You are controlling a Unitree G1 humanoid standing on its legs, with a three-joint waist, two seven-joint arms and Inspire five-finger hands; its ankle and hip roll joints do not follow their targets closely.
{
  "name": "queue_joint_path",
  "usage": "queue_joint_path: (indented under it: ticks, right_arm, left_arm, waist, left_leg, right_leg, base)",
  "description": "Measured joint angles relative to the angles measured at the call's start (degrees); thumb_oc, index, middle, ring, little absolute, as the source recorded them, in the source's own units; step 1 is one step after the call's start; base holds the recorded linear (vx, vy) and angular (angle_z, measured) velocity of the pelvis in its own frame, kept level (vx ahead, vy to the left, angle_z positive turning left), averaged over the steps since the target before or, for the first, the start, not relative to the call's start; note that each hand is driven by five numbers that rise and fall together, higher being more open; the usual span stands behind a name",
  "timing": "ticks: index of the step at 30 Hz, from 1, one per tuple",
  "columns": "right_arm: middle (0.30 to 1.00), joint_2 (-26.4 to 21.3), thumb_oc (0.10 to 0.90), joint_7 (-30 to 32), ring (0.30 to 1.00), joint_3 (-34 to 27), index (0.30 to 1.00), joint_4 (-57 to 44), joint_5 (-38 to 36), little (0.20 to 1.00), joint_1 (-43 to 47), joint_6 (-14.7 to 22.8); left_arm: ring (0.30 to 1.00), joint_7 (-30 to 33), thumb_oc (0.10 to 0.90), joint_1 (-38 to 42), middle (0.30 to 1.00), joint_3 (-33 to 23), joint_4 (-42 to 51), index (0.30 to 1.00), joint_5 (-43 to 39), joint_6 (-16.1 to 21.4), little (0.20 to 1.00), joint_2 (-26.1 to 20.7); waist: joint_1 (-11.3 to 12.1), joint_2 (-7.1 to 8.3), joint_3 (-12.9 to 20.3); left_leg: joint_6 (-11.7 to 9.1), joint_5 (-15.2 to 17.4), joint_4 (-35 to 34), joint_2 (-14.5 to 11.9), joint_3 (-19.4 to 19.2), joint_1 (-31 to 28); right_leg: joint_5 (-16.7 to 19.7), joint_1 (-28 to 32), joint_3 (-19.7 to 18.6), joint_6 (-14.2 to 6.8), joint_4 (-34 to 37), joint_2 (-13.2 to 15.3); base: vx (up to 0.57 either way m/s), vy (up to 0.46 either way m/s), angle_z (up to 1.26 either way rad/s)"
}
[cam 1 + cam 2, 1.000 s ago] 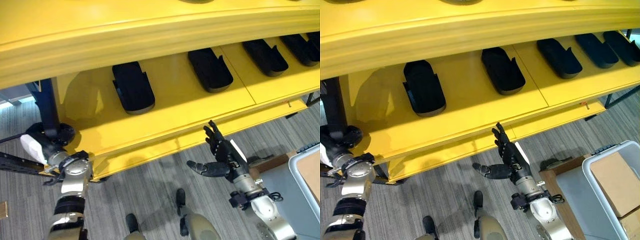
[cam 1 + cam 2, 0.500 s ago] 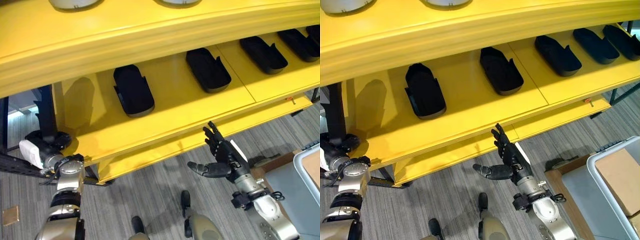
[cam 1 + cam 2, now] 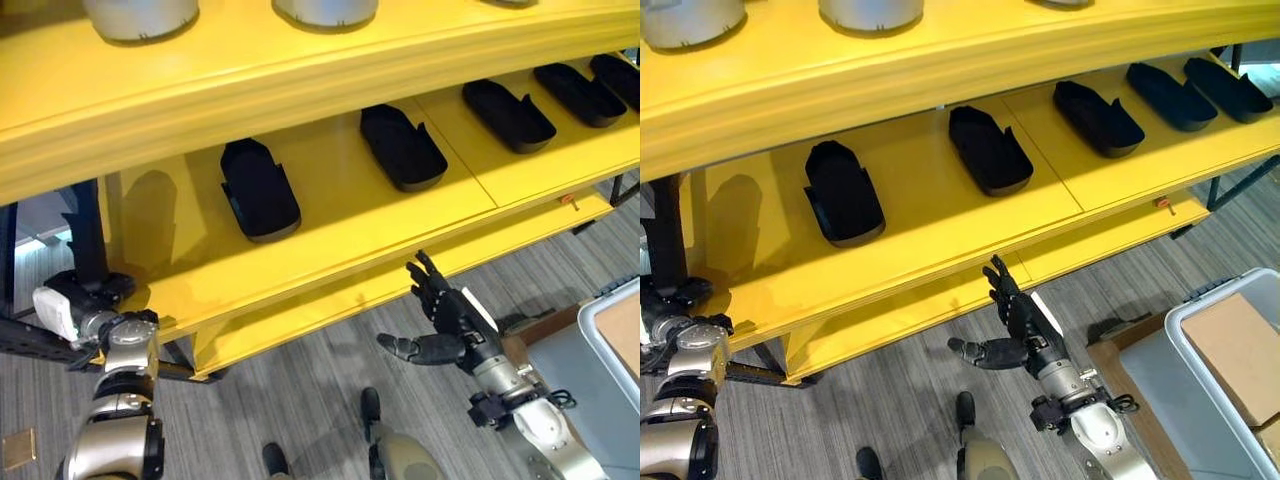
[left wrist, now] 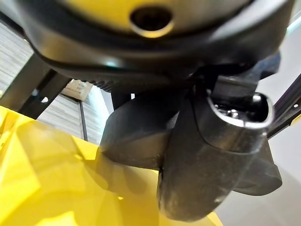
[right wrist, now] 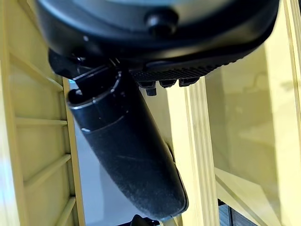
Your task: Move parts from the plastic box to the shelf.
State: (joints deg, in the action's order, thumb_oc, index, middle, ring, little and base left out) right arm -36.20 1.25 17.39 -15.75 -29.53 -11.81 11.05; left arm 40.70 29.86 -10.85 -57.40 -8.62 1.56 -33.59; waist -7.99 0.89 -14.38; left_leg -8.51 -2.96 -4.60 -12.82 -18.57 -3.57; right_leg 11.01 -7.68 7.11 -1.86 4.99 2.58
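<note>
A yellow shelf (image 3: 330, 215) has several black moulded parts on its middle tier, among them one at the left (image 3: 258, 188) and one at the middle (image 3: 402, 147). My right hand (image 3: 450, 318) hovers just in front of the shelf's lower front edge, open, fingers straight, thumb out, holding nothing. The right wrist view has its thumb (image 5: 127, 155) against the yellow frame. My left hand (image 3: 62, 312) is low at the shelf's left end, holding a black moulded part, with its fingers hidden. The grey plastic box (image 3: 1185, 325) stands at the lower right with cardboard boxes (image 3: 1230, 345) inside.
Grey round parts (image 3: 140, 15) sit on the shelf's top tier. A brown wooden stand (image 3: 1110, 352) carries the plastic box. Striped grey floor (image 3: 300, 390) lies in front of the shelf. A black moulded part is in my left hand at the shelf's left end.
The camera has shifted, so the top tier with its grey parts has come into view. My right hand keeps its open pose before the shelf edge; the left arm sits lower left.
</note>
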Motion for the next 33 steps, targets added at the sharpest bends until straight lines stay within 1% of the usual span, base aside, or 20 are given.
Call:
queue_joint_path:
  ticks: [2,3,4,10,13,16,21,25,33]
  right_arm:
    - [1.0,0.0,0.9,0.0,1.0,0.0,1.0,0.0,0.0,1.0,-0.18,0.0]
    - [1.0,0.0,0.9,0.0,1.0,0.0,1.0,0.0,0.0,1.0,-0.25,0.0]
    - [1.0,0.02,0.9,0.01,1.0,0.0,1.0,0.0,-0.01,1.0,-0.39,0.01]
    - [1.0,0.08,0.9,-0.02,1.0,-0.01,1.0,0.0,-0.01,1.0,-0.79,0.05]
    - [1.0,0.08,0.9,-0.04,1.0,-0.01,1.0,0.0,0.0,1.0,-0.8,0.05]
    - [1.0,0.08,0.9,-0.13,1.0,-0.02,1.0,0.0,0.0,1.0,-0.79,0.05]
    - [1.0,0.12,0.9,-0.46,1.0,-0.04,1.0,0.0,0.0,1.0,-0.74,0.04]
    - [1.0,0.13,0.9,-0.58,1.0,-0.05,1.0,0.0,-0.01,1.0,-0.75,0.04]
    - [1.0,0.19,0.9,-0.97,1.0,-0.13,1.0,0.0,-0.02,1.0,-0.73,0.04]
  left_arm:
    - [0.3,-0.08,0.4,-0.08,0.3,0.38,0.01,0.3,-0.03,-0.05,0.3,-0.15]
    - [0.52,-0.08,0.557,-0.15,0.52,0.52,0.05,0.52,-0.02,-0.05,0.52,-0.25]
    - [1.0,-0.02,0.9,-0.14,1.0,0.81,0.19,1.0,-0.02,-0.18,1.0,-0.3]
    - [1.0,-0.16,0.9,-1.34,1.0,2.71,2.0,1.0,0.0,-0.5,1.0,-0.42]
    - [1.0,-0.51,0.9,-1.54,1.0,2.88,2.36,1.0,0.07,-1.48,1.0,-0.47]
    - [1.0,-1.21,0.9,-1.37,1.0,4.62,1.79,1.0,0.73,-2.98,1.0,-1.47]
    - [1.0,-1.84,0.9,-0.62,1.0,5.08,0.17,1.0,2.6,-3.39,1.0,-1.67]
    - [1.0,-2.84,0.9,0.63,1.0,6.05,-1.71,1.0,2.66,-4.13,1.0,-2.38]
    - [1.0,-4.4,0.9,1.32,1.0,6.47,-2.98,1.0,2.51,-4.13,1.0,-3.25]
  waist:
    - [0.01,0.17,0.22]
    - [0.0,0.34,0.33]
    - [0.01,0.51,0.52]
    - [0.09,0.64,0.62]
    - [0.05,0.64,0.62]
    - [0.01,0.64,0.62]
    - [0.03,0.64,0.62]
    - [0.02,0.64,0.62]
    - [-0.07,0.62,0.62]
  left_leg:
    - [0.0,0.0,0.0,0.0,0.0,0.02]
    - [-0.01,0.0,-0.01,0.0,0.0,0.02]
    - [-0.01,-0.01,-0.01,0.0,0.0,0.02]
    - [-0.09,-0.06,0.0,0.08,0.03,0.31]
    - [-0.13,-0.08,0.0,0.08,0.01,0.43]
    - [-0.13,-0.08,0.0,0.14,-0.01,0.45]
    - [-0.13,-0.08,0.0,0.16,-0.01,0.47]
    - [-0.12,-0.09,0.0,0.16,-0.02,0.46]
    - [-0.11,-0.11,0.01,0.19,-0.02,0.4]
  right_leg:
    - [-0.09,0.0,0.01,-0.13,0.0,0.0]
    - [-0.2,0.0,0.01,-0.27,0.0,0.0]
    - [-0.2,-0.01,0.01,-0.27,0.01,0.01]
    - [-0.19,-0.09,0.21,-0.28,0.01,0.14]
    - [-0.17,-0.24,0.2,-0.28,0.01,0.11]
    - [-0.17,-0.27,0.2,-0.28,0.01,0.09]
    - [-0.19,-0.28,0.22,-0.29,0.02,0.1]
    - [-0.19,-0.27,0.22,-0.29,0.02,0.1]
    - [-0.18,-0.23,0.23,-0.28,0.02,0.1]
  base:
    - [0.0,0.0,0.0]
    - [0.0,0.0,0.0]
    - [0.0,0.0,0.0]
    - [0.0,0.001,0.02]
    - [0.0,0.0,0.0]
    - [0.0,0.0,0.0]
    - [0.0,0.0,0.0]
    - [0.0,0.0,0.0]
    - [0.0,0.0,0.0]
